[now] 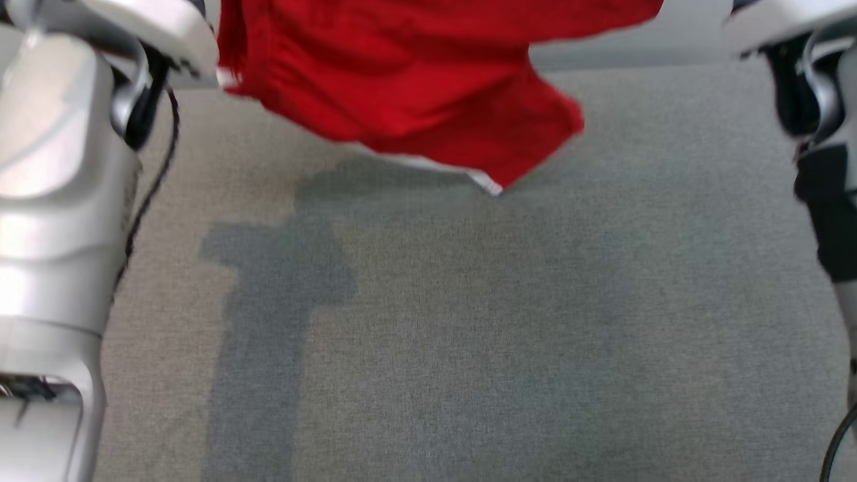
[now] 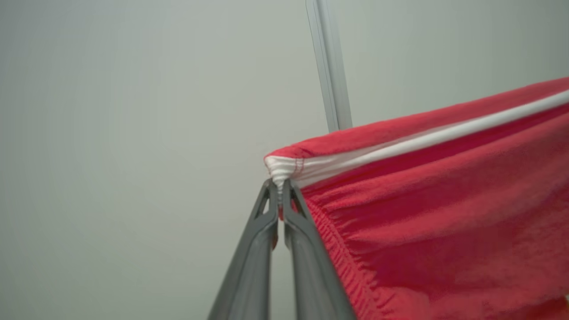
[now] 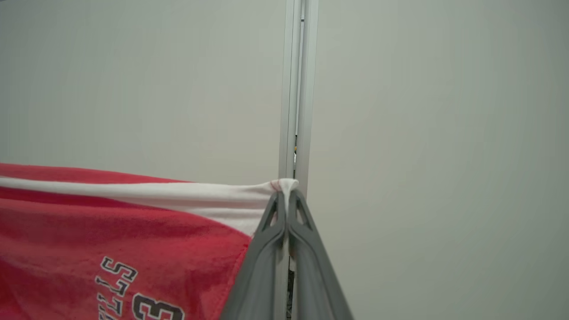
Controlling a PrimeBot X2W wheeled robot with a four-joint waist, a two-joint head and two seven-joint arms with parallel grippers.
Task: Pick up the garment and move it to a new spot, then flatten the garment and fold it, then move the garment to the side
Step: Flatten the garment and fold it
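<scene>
While jaws clamp it, garment (image 1: 415, 80) stretched between

Pale silver arms, dark joints, slim grey fingers.
The left arm (image 1: 60, 201) wears smooth, rounded silver-white shells with a soft sheen, split by thin seams. A thin black cable (image 1: 152, 191) loops down beside its black joint. The right arm (image 1: 820, 87) has the same pale casing over black parts, with a matte black section (image 1: 827, 214) lower down. The left gripper (image 2: 279, 184) and right gripper (image 3: 286, 195) each have two long, tapering grey fingers (image 2: 255, 258), with a small triangular cut-out near each tip.
</scene>
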